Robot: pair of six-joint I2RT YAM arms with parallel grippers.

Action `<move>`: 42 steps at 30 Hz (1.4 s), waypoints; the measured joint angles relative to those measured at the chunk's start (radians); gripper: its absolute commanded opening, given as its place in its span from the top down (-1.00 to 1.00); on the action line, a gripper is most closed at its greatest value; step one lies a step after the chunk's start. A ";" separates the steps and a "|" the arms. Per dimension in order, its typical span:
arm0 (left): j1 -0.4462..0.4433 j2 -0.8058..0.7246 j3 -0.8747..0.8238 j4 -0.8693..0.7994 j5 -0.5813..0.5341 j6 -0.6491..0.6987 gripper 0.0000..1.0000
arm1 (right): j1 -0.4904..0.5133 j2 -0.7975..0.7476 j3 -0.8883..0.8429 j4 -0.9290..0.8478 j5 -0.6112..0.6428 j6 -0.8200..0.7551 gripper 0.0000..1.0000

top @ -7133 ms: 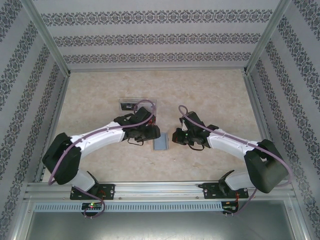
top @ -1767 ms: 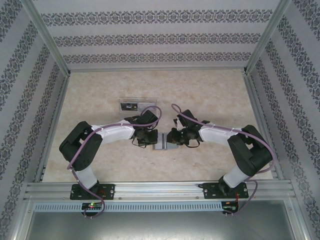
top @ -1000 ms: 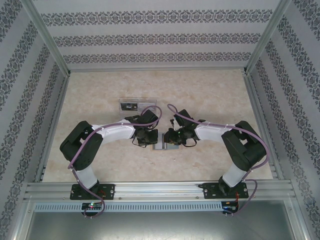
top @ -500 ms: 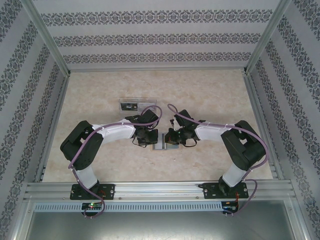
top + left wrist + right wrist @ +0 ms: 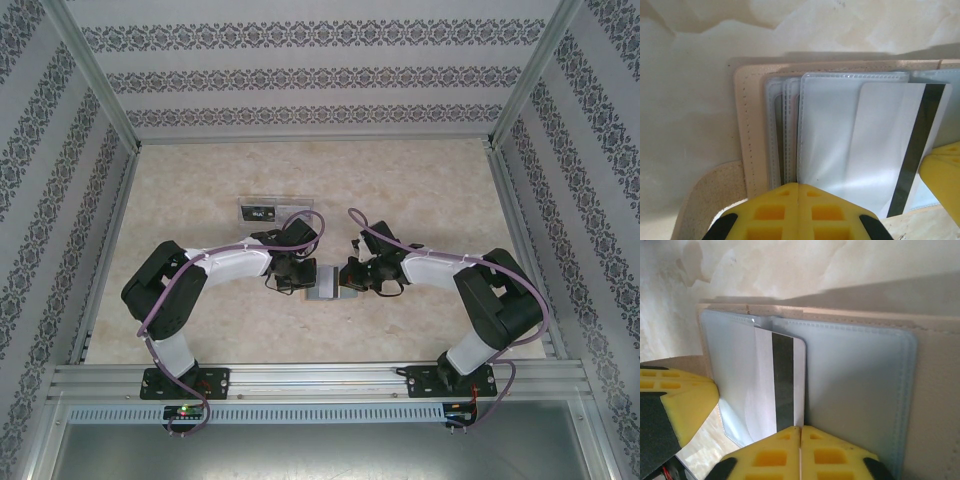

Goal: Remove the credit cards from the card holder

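1. Table: marbled beige top, inside an enclosure of patterned walls.
2. Left arm and right arm: white links with black joints. Both reach inward and meet near the table's middle.
3. Clear tray: lies flat just beyond the left arm's wrist, with something dark inside. It sits apart from the work between the grippers.
4. Card holder: tan, stitched, lying open and flat on the table between the two grippers. The left wrist view shows its tan edge and a curved flap at lower left.
5. Plastic sleeves: several clear pockets, overlapped inside the holder.
6. Credit card: white back with a black stripe, partly slid out of a sleeve towards the right arm's side. One end is under clear plastic.
7. Left gripper: yellow fingers pressed together, tips at the near edge of the sleeves.
8. Right gripper: yellow fingers together, tips meeting the exposed end of the card. Whether the card is pinched cannot be told.
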 measured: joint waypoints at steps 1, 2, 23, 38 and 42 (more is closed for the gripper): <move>0.000 0.000 0.000 0.000 0.000 0.000 0.97 | 0.000 0.000 0.000 0.000 -0.001 0.000 0.58; 0.000 0.000 0.000 0.000 0.000 0.000 0.96 | 0.000 0.000 0.000 0.000 -0.003 0.000 0.56; -0.001 0.001 0.001 -0.002 0.000 0.000 0.97 | -0.047 -0.050 -0.035 -0.009 -0.009 -0.024 1.00; -0.005 -0.009 0.043 -0.034 -0.001 -0.006 0.44 | -0.113 -0.325 -0.081 -0.126 0.005 -0.068 1.00; -0.005 -0.057 0.095 -0.063 -0.024 -0.027 0.21 | -0.113 -0.355 -0.041 -0.146 0.005 -0.080 1.00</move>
